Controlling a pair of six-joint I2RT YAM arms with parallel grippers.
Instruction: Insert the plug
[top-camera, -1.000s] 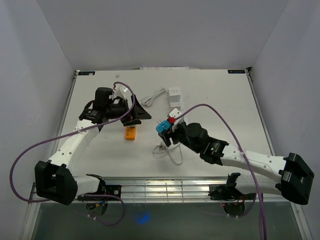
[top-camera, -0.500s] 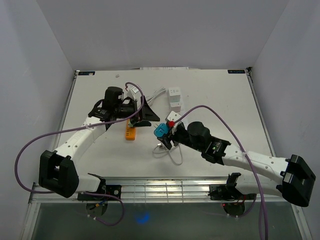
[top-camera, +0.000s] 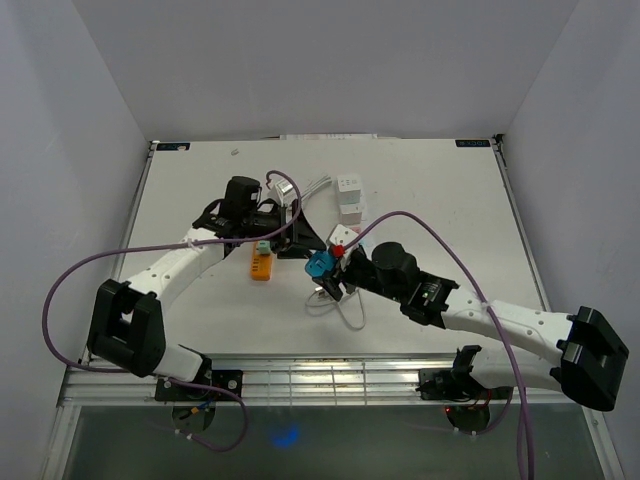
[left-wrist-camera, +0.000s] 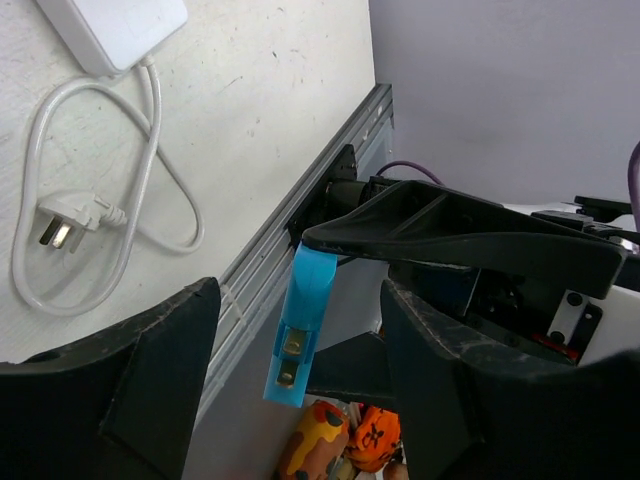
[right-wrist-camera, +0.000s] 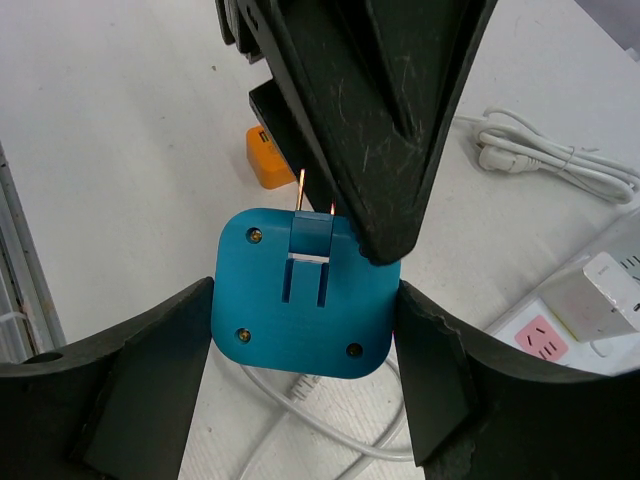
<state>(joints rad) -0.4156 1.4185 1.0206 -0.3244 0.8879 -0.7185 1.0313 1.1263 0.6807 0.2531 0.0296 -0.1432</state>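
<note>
My right gripper (top-camera: 322, 268) is shut on a blue square plug (top-camera: 319, 264) and holds it above the table. In the right wrist view the plug (right-wrist-camera: 300, 310) sits between the gripper's (right-wrist-camera: 305, 300) two fingers, with two metal prongs sticking out of its top edge. My left gripper (top-camera: 300, 243) is open right beside it. One of its black fingers (right-wrist-camera: 380, 120) touches the plug's top right corner by the prongs. In the left wrist view the plug (left-wrist-camera: 298, 330) shows edge-on between the open gripper's (left-wrist-camera: 300, 290) fingers. A white power strip (top-camera: 340, 235) with a pink socket (right-wrist-camera: 545, 335) lies just behind.
An orange block (top-camera: 262, 266) lies on the table left of the plug, also in the right wrist view (right-wrist-camera: 268, 160). A white adapter (left-wrist-camera: 115, 30) with a looped cable lies under the grippers. A second white socket block (top-camera: 350, 195) and a coiled cable (top-camera: 305, 195) lie farther back.
My left arm has swung right and forward until its open gripper reached the blue plug. My right gripper has kept hold of the plug and shifted only slightly.
</note>
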